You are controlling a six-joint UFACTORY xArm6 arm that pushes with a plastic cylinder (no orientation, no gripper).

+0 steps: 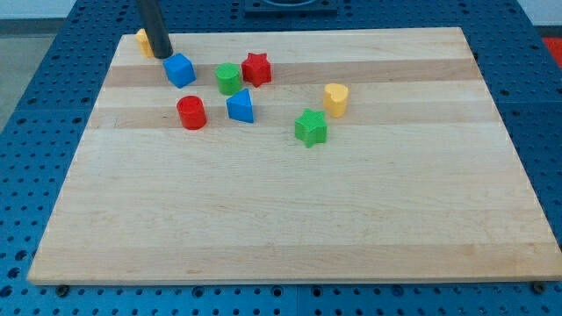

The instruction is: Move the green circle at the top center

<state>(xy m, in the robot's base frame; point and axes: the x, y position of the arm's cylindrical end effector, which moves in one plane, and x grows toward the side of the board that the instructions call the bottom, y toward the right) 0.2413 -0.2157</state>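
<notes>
The green circle (pixel 228 78) stands on the wooden board (pixel 290 219) in the upper middle-left, between a blue cube (pixel 179 70) on its left and a red star (pixel 256 68) on its right. My tip (pixel 159 54) rests near the board's top-left corner, just left of and above the blue cube. It stands against a yellow block (pixel 142 40), which it partly hides. The tip is about two block widths left of the green circle.
A red cylinder (pixel 190 112) and a blue triangular block (pixel 240 107) sit just below the green circle. A green star (pixel 310 127) and a yellow heart (pixel 335 98) lie to the right. The board's top edge runs close behind the tip.
</notes>
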